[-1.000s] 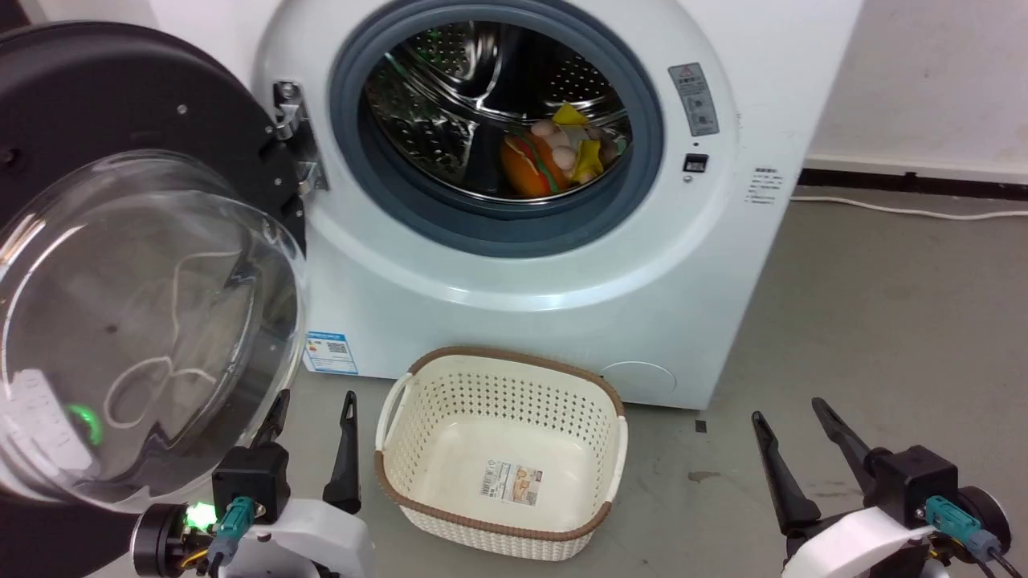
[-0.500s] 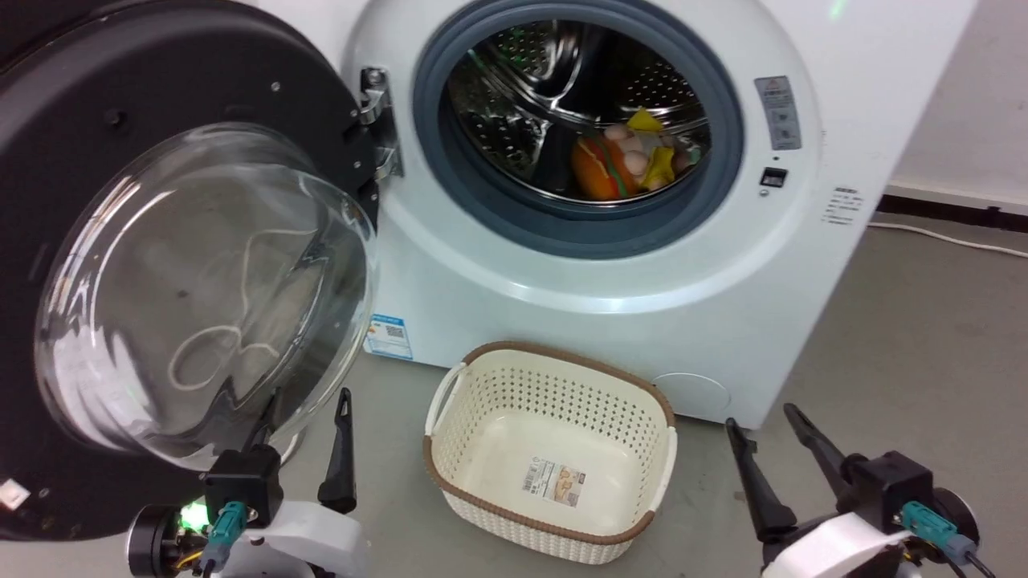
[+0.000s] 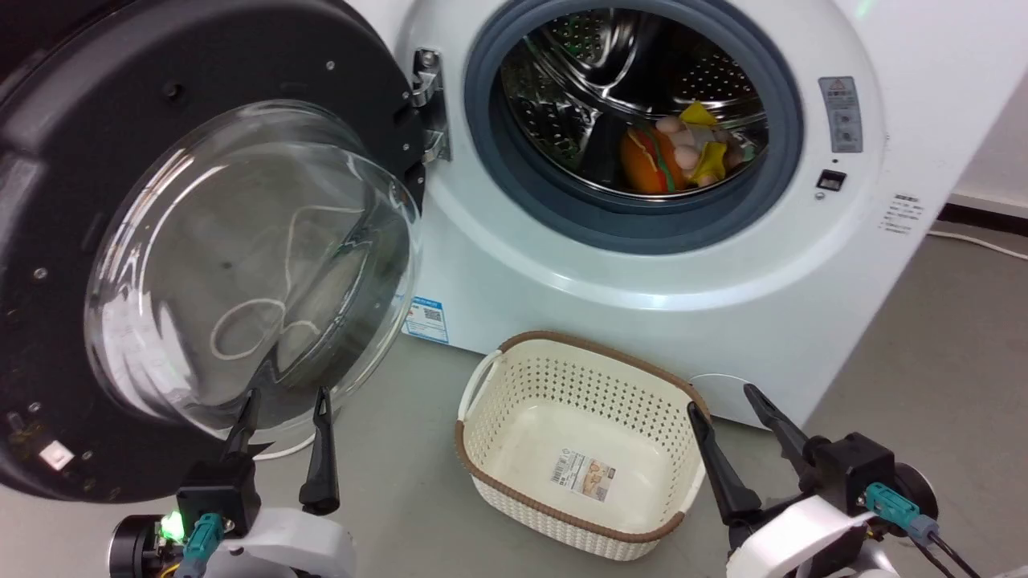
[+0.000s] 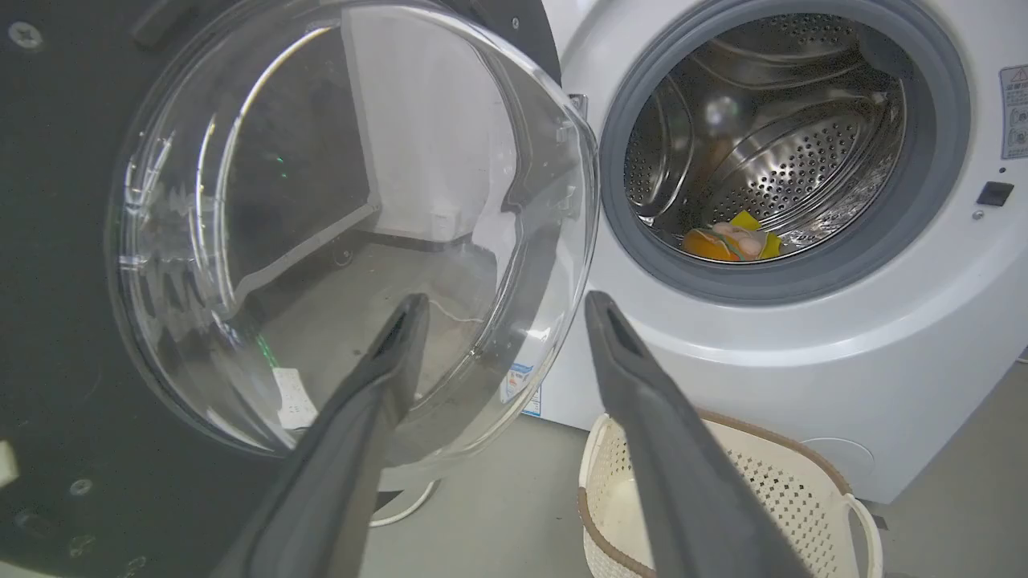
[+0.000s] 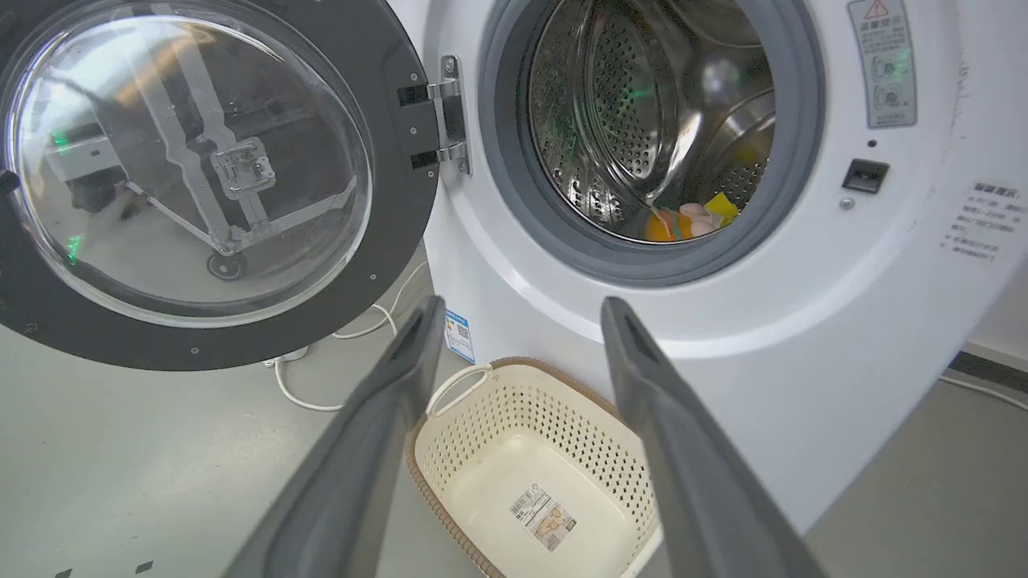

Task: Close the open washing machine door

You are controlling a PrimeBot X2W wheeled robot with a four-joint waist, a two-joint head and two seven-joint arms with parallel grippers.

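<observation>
Arms sit low at the bottom of the head view, pale forearms angled inward and the dark fingers pointing up toward the machine. The left claw is released, its fingers spread with nothing between them. Its tips lie just under the lower edge of the glass bowl of the washing machine door, and I cannot tell whether they touch it. The right claw is also released and empty, its fingers parted. It hangs over the right-hand rim of a cream perforated basket.

The door stands swung wide open to the left of the washing machine. It hangs from a metal hinge beside the grey gasket, its black rim and clear bowl facing the robot. Inside the steel drum lie soft toys, orange, yellow and pink.

The basket stands on the grey floor just in front of the machine, below the porthole and between the two claws. A white cable trails on the floor beneath the door.
</observation>
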